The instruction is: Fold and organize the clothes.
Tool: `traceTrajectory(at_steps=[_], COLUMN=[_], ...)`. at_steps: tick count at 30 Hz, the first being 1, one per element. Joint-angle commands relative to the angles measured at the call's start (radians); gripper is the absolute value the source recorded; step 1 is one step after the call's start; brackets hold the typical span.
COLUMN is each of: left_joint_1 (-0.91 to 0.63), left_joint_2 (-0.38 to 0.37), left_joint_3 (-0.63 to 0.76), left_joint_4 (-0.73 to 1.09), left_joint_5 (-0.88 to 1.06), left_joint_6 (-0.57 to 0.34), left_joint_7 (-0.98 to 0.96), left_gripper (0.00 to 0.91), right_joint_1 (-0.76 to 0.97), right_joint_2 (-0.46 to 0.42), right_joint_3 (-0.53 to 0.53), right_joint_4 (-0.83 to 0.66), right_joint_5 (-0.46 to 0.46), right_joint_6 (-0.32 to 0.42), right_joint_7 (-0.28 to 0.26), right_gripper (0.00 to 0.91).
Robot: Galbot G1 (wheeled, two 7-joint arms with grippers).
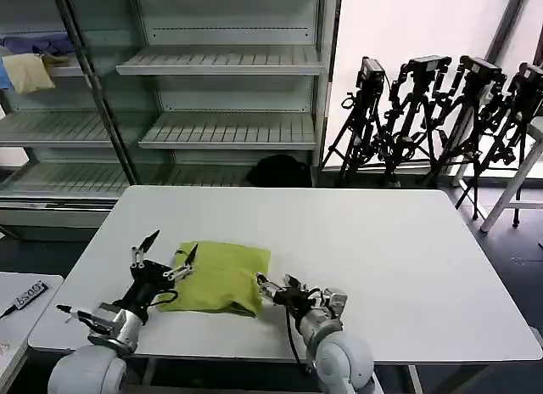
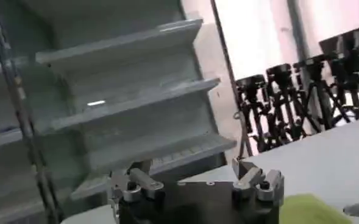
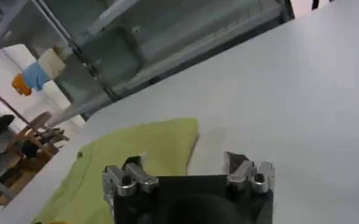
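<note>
Closest to me, the left gripper [image 1: 164,256] stands just at the near left edge of the T-shirt [image 1: 219,278], its fingers spread wide and pointing level, away over the table, holding nothing. The right gripper [image 1: 273,290] sits low at the shirt's right edge, its fingers spread wide and empty as far as I can see; from its own wrist camera the fingers [image 3: 128,178] look apart above the green cloth [image 3: 130,164].

The shirt lies on the near left part of the white table [image 1: 382,267], already gathered into a compact, roughly rectangular bundle. It looks light, soft and floppy: I would expect it to sag and unfold if lifted by one point, and to slide easily on the smooth tabletop. The safest hold, to my eye, is a pinch through all layers at a folded edge or a corner, one gripper on each side.

The table is plain and flat, with plenty of bare top beyond the shirt. Behind it stands a metal shelf unit [image 1: 229,63], with a pale yellow cloth [image 1: 28,71] and a blue cloth [image 1: 38,44] on an upper left shelf. To the right, against the bright wall, a row of black tripods [image 1: 433,114] is parked.
</note>
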Motion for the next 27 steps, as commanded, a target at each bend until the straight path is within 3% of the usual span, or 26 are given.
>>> traceTrajectory(at_steps=[1,4,5,8,9,10,27], left_joint_1=[0.056,0.054,0.053,0.052,0.053,0.053,0.047], left_joint_2=[-0.014,-0.018,-0.019,-0.022,-0.022,-0.023,-0.03], left_joint_3=[-0.085,-0.086,-0.087,-0.087,-0.088,-0.09,-0.1], left_joint_4=[-0.008,-0.007,-0.007,-0.006,-0.006,-0.006,0.011], left_joint_5=[-0.05,-0.054,-0.054,-0.056,-0.057,-0.058,-0.07], left_joint_6=[-0.02,-0.021,-0.021,-0.022,-0.023,-0.023,-0.032], left_joint_7=[-0.007,-0.01,-0.011,-0.013,-0.013,-0.014,-0.02], left_gripper=[0.907,0.907,0.907,0.907,0.907,0.907,0.907], right_joint_1=[0.044,0.052,0.054,0.063,0.065,0.069,0.068], right_joint_2=[0.03,0.035,0.039,0.045,0.046,0.046,0.031], right_joint_3=[-0.062,-0.066,-0.068,-0.072,-0.071,-0.069,-0.032], right_joint_4=[-0.063,-0.073,-0.075,-0.084,-0.086,-0.088,-0.075], right_joint_5=[0.109,0.11,0.11,0.109,0.108,0.108,0.12], right_joint_6=[-0.004,-0.004,-0.004,-0.004,-0.004,-0.004,-0.003], right_joint_7=[0.094,0.095,0.101,0.108,0.109,0.108,0.137], right_gripper=[0.756,0.443,0.282,0.071,0.071,0.0,0.0])
